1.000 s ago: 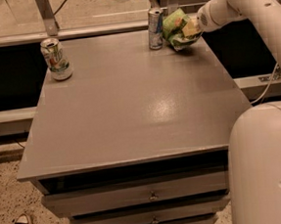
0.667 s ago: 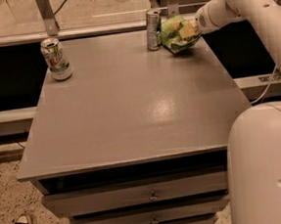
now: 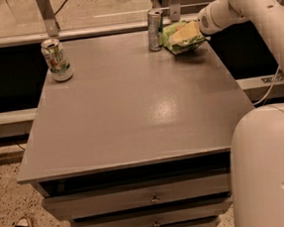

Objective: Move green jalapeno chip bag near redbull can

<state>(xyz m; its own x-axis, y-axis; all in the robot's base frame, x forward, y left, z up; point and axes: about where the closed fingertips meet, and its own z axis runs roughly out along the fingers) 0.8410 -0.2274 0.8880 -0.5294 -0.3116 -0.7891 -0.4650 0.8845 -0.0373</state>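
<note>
The table [image 3: 131,106] top looks like smooth grey laminate, satin rather than glossy, with 1 soft glare patch near its middle. The drawer fronts [image 3: 115,202] below share that dull grey finish and carry small shiny metal knobs. Of the 2 cans, the slim can [image 3: 155,29] is printed silver and blue, and the shorter can [image 3: 57,60] has a glossy printed skin. The chip bag [image 3: 172,37] is crinkly light-green plastic film. The gripper [image 3: 193,31], down on that bag at the table's far right corner, and the arm [image 3: 257,6] wear smooth matt white plastic shells. The floor [image 3: 10,196] is speckled stone.
</note>
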